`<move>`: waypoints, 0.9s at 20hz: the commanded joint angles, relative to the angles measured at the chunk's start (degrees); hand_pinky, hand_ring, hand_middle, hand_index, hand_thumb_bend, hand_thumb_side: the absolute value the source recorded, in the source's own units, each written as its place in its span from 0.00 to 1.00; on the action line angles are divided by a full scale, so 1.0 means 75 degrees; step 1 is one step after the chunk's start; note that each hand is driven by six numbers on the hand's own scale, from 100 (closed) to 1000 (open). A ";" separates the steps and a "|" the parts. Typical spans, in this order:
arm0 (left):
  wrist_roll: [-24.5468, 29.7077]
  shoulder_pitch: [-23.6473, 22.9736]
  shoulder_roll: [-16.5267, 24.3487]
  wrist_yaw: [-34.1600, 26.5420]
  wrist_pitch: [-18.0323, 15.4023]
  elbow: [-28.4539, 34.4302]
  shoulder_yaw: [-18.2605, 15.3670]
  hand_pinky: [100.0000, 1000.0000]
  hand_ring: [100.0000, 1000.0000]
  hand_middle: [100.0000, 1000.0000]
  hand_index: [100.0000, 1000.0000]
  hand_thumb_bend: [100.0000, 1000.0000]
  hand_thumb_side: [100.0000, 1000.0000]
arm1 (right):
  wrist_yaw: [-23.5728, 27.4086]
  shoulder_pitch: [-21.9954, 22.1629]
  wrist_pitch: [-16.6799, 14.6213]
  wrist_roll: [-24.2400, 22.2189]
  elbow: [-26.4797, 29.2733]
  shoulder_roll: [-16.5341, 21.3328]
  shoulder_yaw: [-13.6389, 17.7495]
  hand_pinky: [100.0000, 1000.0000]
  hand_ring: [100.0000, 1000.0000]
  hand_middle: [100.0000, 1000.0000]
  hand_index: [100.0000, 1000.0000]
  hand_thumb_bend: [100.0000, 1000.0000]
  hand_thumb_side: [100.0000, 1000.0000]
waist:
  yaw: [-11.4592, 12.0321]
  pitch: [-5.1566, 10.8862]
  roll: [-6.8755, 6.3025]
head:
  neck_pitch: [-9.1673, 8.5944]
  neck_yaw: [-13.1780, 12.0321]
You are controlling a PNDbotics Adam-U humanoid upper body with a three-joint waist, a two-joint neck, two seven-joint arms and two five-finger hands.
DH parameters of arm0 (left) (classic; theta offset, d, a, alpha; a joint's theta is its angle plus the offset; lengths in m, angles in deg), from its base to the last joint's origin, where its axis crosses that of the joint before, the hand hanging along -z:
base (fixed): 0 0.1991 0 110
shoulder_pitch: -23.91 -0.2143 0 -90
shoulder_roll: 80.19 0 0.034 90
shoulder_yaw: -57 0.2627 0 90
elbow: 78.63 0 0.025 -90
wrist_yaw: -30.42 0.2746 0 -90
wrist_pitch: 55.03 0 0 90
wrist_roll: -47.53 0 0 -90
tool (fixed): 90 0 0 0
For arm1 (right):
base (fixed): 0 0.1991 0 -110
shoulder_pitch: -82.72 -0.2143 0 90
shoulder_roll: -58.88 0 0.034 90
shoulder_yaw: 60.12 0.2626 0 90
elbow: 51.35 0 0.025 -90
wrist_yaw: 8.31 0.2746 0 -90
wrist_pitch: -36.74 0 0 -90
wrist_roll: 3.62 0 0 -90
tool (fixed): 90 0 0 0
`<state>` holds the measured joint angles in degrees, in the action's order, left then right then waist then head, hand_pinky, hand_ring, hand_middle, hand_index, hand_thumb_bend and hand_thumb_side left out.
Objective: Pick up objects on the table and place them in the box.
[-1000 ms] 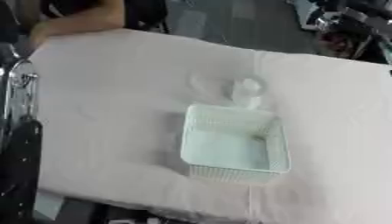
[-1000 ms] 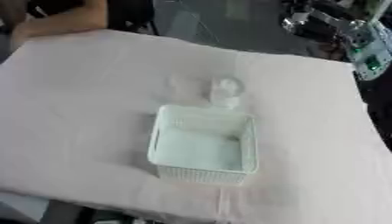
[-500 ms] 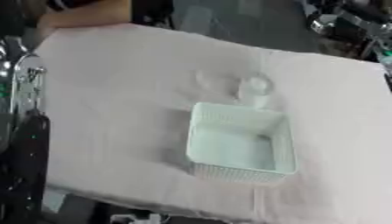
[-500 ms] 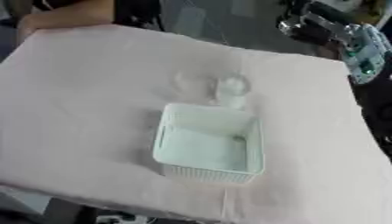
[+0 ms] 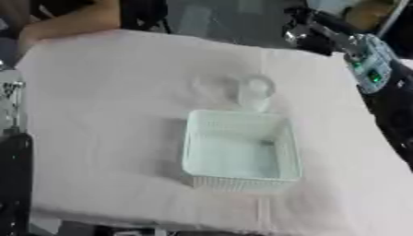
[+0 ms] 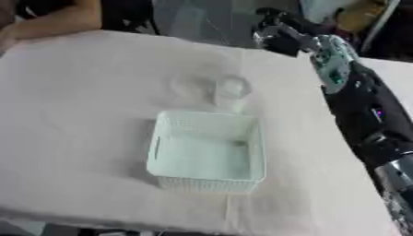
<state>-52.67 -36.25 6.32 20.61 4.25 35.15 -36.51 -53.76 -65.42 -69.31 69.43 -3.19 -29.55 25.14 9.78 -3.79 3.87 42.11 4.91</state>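
I see the cloth-covered table (image 6: 73, 115) with the pale green box (image 6: 206, 154) at its middle. My right hand (image 6: 278, 34) hangs over the far edge; I cannot tell its fingers. A clear cup (image 6: 230, 94) stands a little behind the box's far wall.

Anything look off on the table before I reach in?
Nothing spilled or damaged. The white basket sits upright on the cloth-covered table, and a clear cup stands just behind its far rim. The right hand hovers at the table's far right corner.
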 commanded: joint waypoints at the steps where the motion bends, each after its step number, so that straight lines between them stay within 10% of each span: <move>1: 0.0040 0.0162 0.0014 -0.0055 -0.0010 0.0108 0.0023 0.64 0.67 0.69 0.86 0.50 0.88 | -0.0234 -0.0265 0.0012 0.0141 0.0096 0.0000 0.0074 1.00 1.00 1.00 0.69 0.00 0.96 | 0.0037 0.0058 -0.0064 | -0.0309 0.0301; 18: 0.0097 0.0244 -0.0057 -0.0108 -0.0056 0.0108 0.0024 0.64 0.66 0.69 0.86 0.50 0.87 | -0.0464 -0.0278 -0.0055 0.0285 0.0141 -0.0414 -0.0014 1.00 1.00 1.00 0.68 0.00 0.96 | 0.0137 -0.0005 -0.0092 | -0.0620 0.0729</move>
<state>-52.10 -35.68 5.70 20.09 3.92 35.15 -36.48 -56.97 -65.74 -69.62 71.43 -3.19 -33.20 25.00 10.77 -4.55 3.61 38.06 9.63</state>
